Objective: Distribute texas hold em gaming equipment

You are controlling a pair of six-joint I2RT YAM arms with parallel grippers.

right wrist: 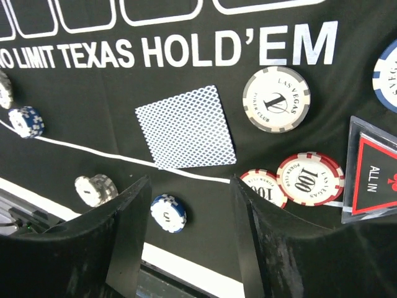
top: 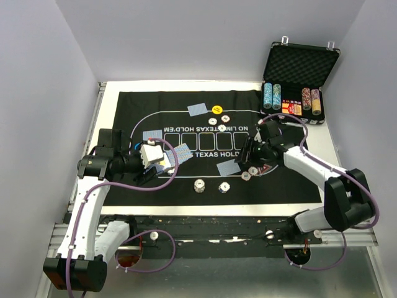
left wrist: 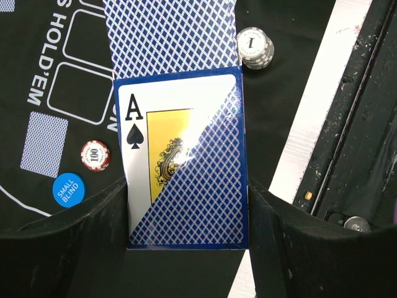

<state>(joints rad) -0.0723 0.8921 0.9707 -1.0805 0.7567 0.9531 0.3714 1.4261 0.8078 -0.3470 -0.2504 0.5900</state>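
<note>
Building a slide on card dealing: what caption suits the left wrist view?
Left claw grips the ace-of-spades deck box over the black mat, near a blue small-blind button and red 100 chip.

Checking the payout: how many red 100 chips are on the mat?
3. One red 100 chip and a second, partly covered, lie side by side at the right end effector; a third sits beside the blue disc. Others may be hidden.

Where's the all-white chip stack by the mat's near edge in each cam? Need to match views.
Top external: white stack, lower centre, left of the blue-white stack.
Left wrist: upper right, beyond the held deck box.
Right wrist: lower left, left of the blue-white stack.
Shared landmark: white table strip, just nearside of the stack in every view.
</note>
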